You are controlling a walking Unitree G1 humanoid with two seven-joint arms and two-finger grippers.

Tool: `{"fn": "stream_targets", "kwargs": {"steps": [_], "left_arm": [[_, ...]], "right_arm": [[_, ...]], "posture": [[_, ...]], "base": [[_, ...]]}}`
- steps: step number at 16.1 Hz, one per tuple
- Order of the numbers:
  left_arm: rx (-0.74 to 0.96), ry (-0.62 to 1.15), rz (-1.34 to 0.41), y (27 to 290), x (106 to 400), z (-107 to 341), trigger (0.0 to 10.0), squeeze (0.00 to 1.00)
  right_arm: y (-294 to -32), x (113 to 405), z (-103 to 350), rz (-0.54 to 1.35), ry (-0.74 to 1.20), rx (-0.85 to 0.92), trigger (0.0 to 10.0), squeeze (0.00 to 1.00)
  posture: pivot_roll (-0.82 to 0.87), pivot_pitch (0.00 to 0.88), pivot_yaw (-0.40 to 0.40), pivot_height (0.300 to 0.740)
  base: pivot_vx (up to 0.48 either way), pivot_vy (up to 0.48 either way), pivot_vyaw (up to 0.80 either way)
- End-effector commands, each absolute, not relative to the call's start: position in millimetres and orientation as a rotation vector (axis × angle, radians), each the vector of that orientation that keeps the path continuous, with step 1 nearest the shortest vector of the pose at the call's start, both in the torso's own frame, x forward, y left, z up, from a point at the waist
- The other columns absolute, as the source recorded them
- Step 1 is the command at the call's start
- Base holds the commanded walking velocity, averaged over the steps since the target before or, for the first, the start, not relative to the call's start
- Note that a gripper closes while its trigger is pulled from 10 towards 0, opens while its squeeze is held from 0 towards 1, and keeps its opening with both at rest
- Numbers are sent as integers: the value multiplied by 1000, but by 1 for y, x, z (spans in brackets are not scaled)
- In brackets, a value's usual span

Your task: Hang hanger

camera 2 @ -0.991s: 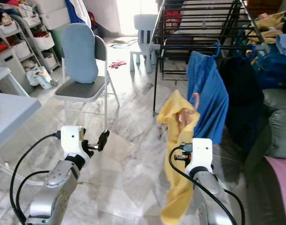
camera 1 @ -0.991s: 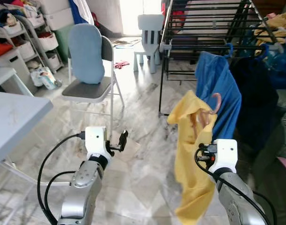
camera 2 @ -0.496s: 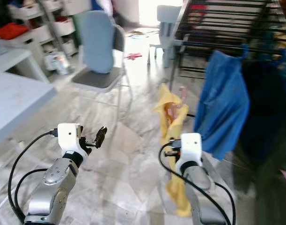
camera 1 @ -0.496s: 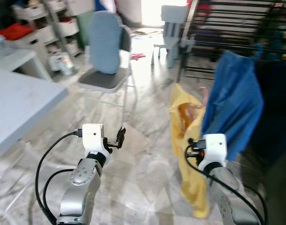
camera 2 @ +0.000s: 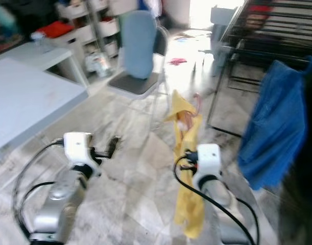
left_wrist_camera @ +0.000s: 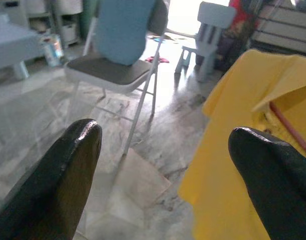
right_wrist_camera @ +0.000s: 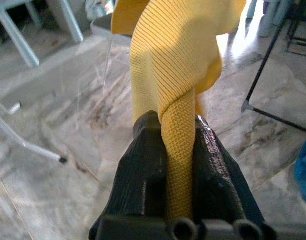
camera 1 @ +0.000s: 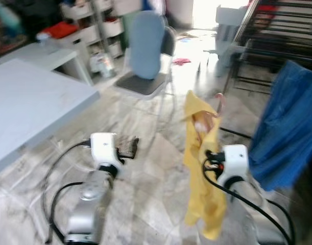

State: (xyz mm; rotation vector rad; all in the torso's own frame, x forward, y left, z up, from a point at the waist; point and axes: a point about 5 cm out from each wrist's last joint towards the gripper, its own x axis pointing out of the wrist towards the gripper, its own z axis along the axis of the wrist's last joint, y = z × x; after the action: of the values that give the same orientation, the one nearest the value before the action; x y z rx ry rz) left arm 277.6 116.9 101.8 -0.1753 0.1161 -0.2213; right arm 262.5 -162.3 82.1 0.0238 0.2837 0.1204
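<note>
- Right gripper (right_wrist_camera: 175, 150) of mine is squeezed tight on a yellow shirt (camera 1: 201, 168), with the cloth pinched between its two black fingers (right_wrist_camera: 145, 165).
- That shirt hangs on a pink hanger (camera 1: 219, 104). I see the hook poking up above the collar.
- I hold the shirt up in front of me, and it dangles down toward the floor (camera 1: 161, 204).
- My left gripper (camera 1: 130, 147) is held out low in front of me. Its two fingers (left_wrist_camera: 67, 175) are spread wide apart with nothing between them.
- A blue cloth (camera 1: 286, 132) hangs to my right, close to the yellow shirt.
- Behind the blue cloth is a black drying rack (camera 2: 258, 35) with lots of bars.
- A folding chair (camera 1: 145, 84) with a blue cushion (camera 1: 145, 46) leaning on its back stands ahead of me, a bit to the left.
- A small pale chair (left_wrist_camera: 205, 30) stands farther back, near the rack.
- A big white table (camera 1: 28, 112) is on my left.
- Shelves (camera 1: 99, 30) with bins and red things stand behind the table, but they look blurry.
- The floor is shiny grey marble.
</note>
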Motion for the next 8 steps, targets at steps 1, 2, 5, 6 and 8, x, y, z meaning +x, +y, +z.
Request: {"fn": "stream_targets", "kwargs": {"steps": [1,2,5,6,8], "left_arm": [[-159,124,-193,126,278,100,10000,0],[-160,124,-192,127,278,100,10000,0],[-162,126,-191,126,278,100,10000,0],[-160,126,-190,126,279,100,10000,0],[-163,120,-181,127,279,100,10000,0]], "right_arm": [[-152,268,97,160,214,39,10000,0],[-152,269,96,162,216,38,10000,0],[-153,268,95,163,221,36,10000,0],[-153,267,95,165,224,36,10000,0],[-151,267,94,180,227,35,10000,0]], "posture": [[-120,0,34,740],[-121,0,35,740],[-123,0,36,740],[-123,0,37,740],[-122,0,39,740]], "base": [[0,-326,800],[0,-322,800],[0,-320,800],[0,-322,800],[0,-154,800]]}}
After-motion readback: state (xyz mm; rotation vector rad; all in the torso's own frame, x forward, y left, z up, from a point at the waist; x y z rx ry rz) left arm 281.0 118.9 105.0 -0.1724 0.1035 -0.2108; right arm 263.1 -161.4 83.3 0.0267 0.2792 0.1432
